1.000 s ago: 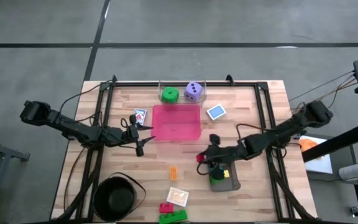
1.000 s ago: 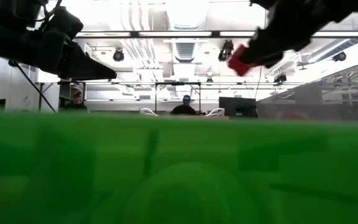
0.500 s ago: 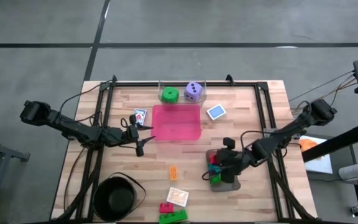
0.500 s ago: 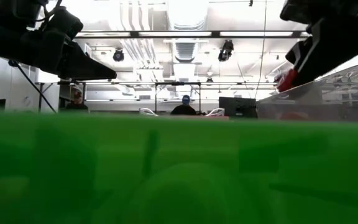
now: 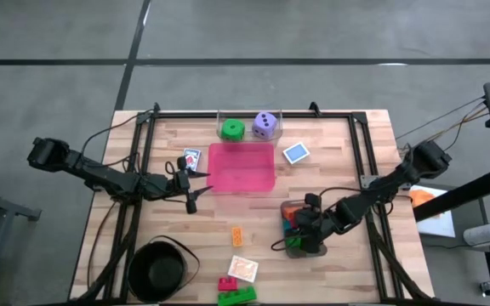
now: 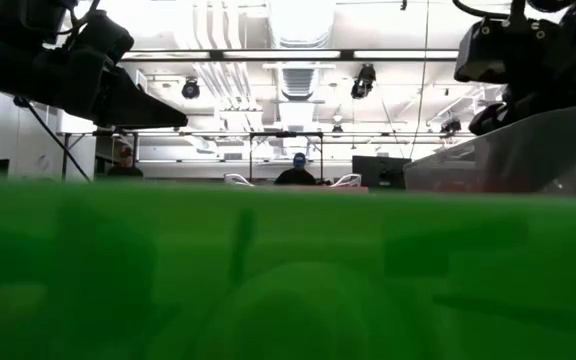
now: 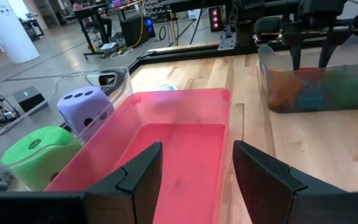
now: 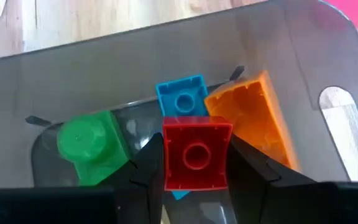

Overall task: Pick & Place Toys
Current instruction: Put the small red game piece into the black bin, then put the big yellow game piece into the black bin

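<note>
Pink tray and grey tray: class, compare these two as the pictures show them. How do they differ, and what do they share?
The pink tray lies empty mid-table; the grey tray holds green, blue and orange bricks. The left gripper waits open by the pink tray; the right gripper, over the grey tray, grips a red brick. Both are open-topped.

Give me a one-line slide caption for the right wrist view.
Right gripper holds a red brick over the grey tray, above blue, green and orange bricks.
</note>
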Motion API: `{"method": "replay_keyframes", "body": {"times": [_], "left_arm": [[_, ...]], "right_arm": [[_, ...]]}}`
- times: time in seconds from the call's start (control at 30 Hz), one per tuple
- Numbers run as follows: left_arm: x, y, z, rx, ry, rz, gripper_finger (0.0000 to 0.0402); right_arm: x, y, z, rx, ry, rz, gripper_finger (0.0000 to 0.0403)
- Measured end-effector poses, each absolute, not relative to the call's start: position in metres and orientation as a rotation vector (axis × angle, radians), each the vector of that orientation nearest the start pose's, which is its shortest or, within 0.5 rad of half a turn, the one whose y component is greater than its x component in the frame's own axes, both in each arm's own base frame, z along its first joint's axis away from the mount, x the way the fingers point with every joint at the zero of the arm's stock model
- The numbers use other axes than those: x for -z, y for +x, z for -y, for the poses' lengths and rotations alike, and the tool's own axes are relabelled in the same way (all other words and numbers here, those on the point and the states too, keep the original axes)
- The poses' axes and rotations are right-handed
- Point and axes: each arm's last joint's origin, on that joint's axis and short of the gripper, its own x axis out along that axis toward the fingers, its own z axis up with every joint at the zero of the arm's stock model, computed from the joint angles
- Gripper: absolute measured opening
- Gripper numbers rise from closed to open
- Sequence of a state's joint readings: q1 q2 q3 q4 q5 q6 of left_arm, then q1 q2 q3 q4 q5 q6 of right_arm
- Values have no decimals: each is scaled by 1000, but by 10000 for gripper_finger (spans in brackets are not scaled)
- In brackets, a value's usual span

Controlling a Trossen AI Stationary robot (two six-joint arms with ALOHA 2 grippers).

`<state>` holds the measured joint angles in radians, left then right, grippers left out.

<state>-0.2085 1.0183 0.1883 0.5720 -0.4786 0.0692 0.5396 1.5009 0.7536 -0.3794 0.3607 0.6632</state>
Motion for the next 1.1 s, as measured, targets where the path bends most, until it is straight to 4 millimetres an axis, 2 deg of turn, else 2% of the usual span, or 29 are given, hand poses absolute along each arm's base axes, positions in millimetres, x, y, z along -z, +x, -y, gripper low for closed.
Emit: {"method": "replay_keyframes", "body": {"times": [0.13,0.33,0.47,0.83,0.93,1.1], "left_arm": [[-164,180,24,-261,156,-253,197],[-164,180,24,-261,156,-253,197],[-164,180,24,-261,156,-253,197],[-164,180,24,-261,156,-253,197],[-164,180,24,-260,156,-253,197],[-164,180,24,-261,155,-252,197]], "right_arm": [[-158,230,-128,177,120,-1005,132],[-162,229,-127,188,161,-988,232],[-164,228,-128,186,170,-981,270],[-178,226,-128,199,156,-905,280],[-185,224,-130,228,109,-832,281],[-200,225,-136,317,-13,-611,281]]}}
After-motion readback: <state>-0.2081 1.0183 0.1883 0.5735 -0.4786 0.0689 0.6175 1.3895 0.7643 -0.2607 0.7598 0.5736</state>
